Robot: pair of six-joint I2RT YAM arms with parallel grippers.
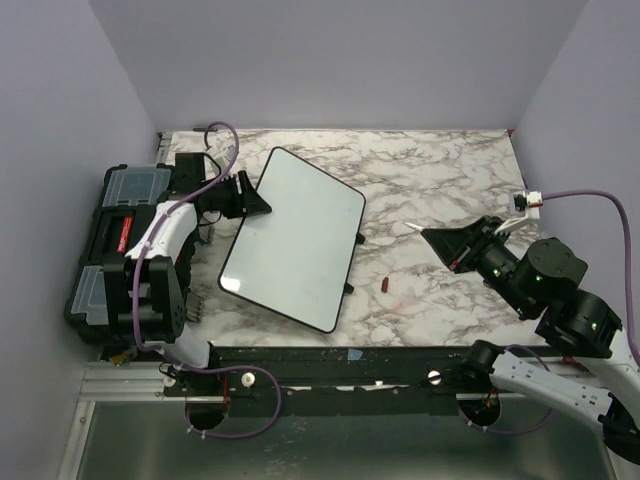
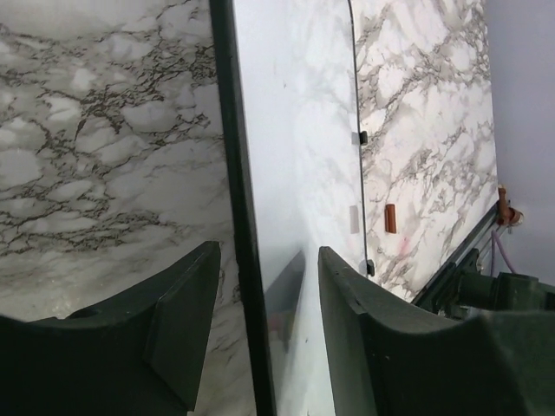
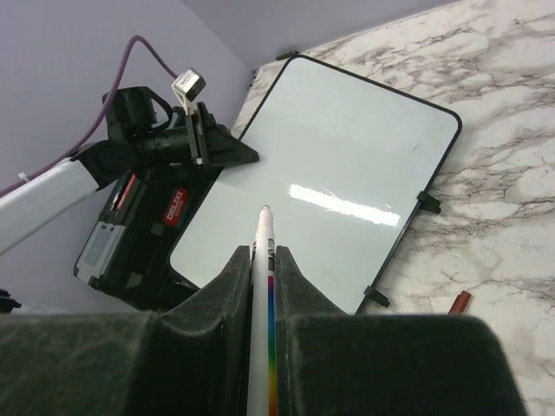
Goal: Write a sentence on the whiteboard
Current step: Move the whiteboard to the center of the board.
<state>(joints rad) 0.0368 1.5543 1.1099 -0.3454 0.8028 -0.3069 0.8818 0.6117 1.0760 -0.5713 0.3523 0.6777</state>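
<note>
The whiteboard [image 1: 295, 235] lies tilted on the marble table, its white face blank; no sentence shows on it. My left gripper [image 1: 258, 200] is at its left edge. In the left wrist view the left gripper [image 2: 267, 251] straddles the black frame of the whiteboard [image 2: 295, 130], one finger [image 2: 186, 312] outside the edge and the other over the white face, with gaps on both sides. To the right of the board, my right gripper [image 1: 425, 232] hovers, shut on a white marker [image 3: 263, 234] with a rainbow stripe. The marker's tip points at the whiteboard [image 3: 329, 165] from between the right gripper [image 3: 262, 253] fingers.
A black toolbox [image 1: 110, 240] with clear-lidded compartments stands against the left wall beside the board. A small red cap [image 1: 384, 285] lies on the marble just right of the board's lower corner. Purple walls close in the left, back and right sides.
</note>
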